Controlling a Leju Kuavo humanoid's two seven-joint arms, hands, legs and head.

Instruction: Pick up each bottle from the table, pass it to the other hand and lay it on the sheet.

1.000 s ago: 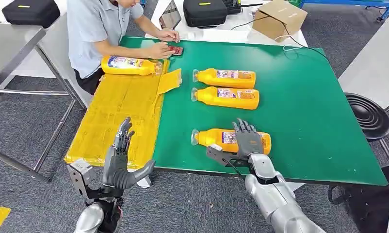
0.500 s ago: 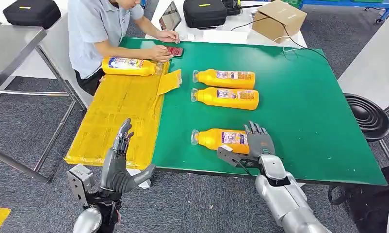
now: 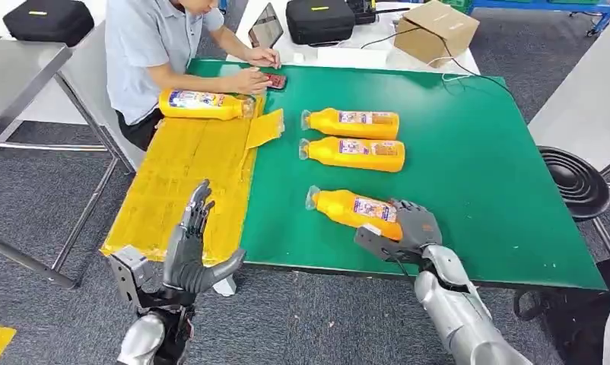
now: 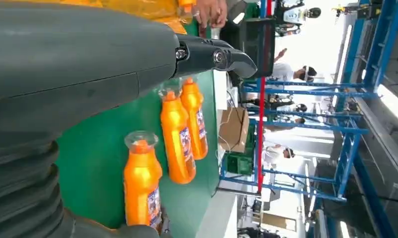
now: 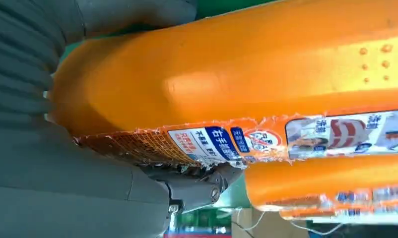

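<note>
From the head view, the right hand point(image 3: 408, 228) is gripping the near bottle point(image 3: 355, 209) on the green table point(image 3: 469, 175), right of the yellow sheet point(image 3: 188, 175); the left hand point(image 3: 192, 251) is waiting, fingers spread. At the right wrist, fingers point(image 5: 197, 186) are wrapping it. Next, probably, lifting and handover.

I am seeing a person point(image 3: 154, 53) bending over a red phone point(image 3: 275, 79); black cases point(image 3: 321, 19), cardboard box point(image 3: 437, 29), black stool point(image 3: 579, 181) standing around.

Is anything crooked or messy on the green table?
Yes. The nearest bottle lies slanted, its cap end swung away from the robot, because the right hand grips its base. The two bottles behind it lie straight and parallel. The yellow sheet has one corner folded over. Nothing is spilled.
</note>
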